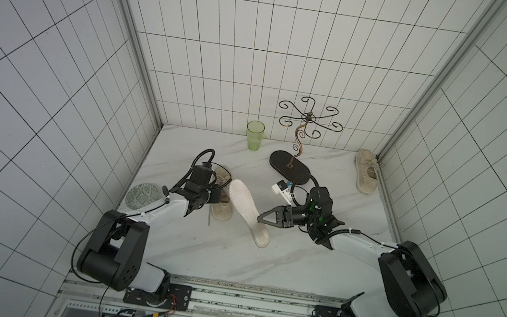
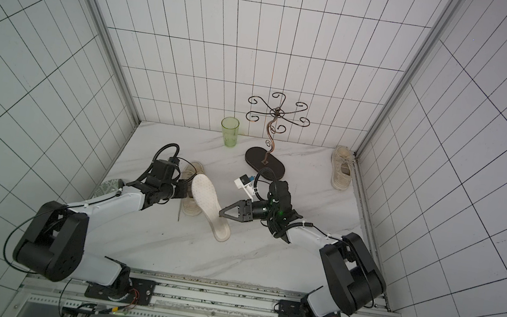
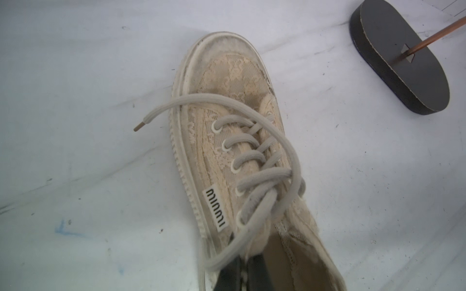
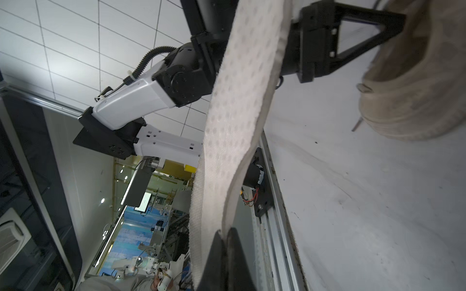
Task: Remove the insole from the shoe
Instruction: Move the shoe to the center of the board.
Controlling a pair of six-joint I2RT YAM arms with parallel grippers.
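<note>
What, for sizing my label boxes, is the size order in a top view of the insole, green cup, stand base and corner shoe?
1. insole, though held raised, nearer the camera.
2. stand base and corner shoe: look alike, unranked.
3. green cup.

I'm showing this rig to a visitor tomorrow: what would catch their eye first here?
First the white dotted insole, out of its shoe and pinched at its edge by the right hand mid-table. Beside it, the left hand clamps the beige laced shoe at its opening. At the back are a curly wire stand and a green cup; a second shoe lies in the far corner.
</note>
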